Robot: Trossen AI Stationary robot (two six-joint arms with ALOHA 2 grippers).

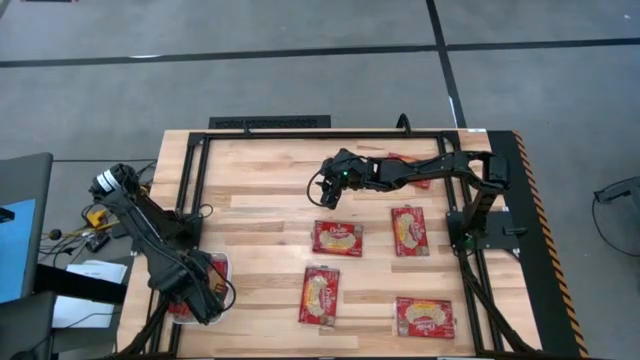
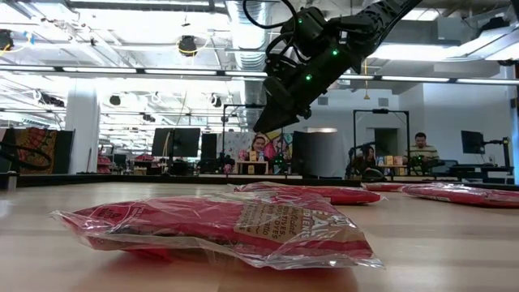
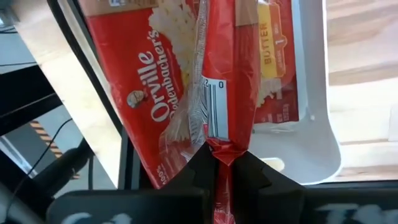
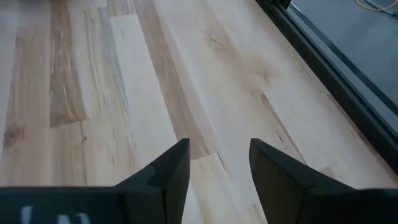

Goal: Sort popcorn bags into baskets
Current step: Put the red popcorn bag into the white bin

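**Left tool holds a packet over the tray; right tool hangs open above bare wood**

The left tool sits at the near left corner of the counter, its fingers pinched tight on the crimped end of a red popcorn packet. That packet hangs just above the white tray. A second red packet lies in the tray beneath it, and a third with a yellow "butter" panel shows beside it. In the high view the tray is mostly hidden under the left arm, with only a strip of its rim and some red showing.

The right tool is raised over the middle of the counter, near the far side. Its two fingers stand apart with nothing between them, and only bare planks lie ahead of them.

Four packets lie flat and loose on the wood: one just in front of the right tool, one to its right, one nearer the front edge, and one at the front right. Another patch of red shows partly behind the right arm near the far edge.
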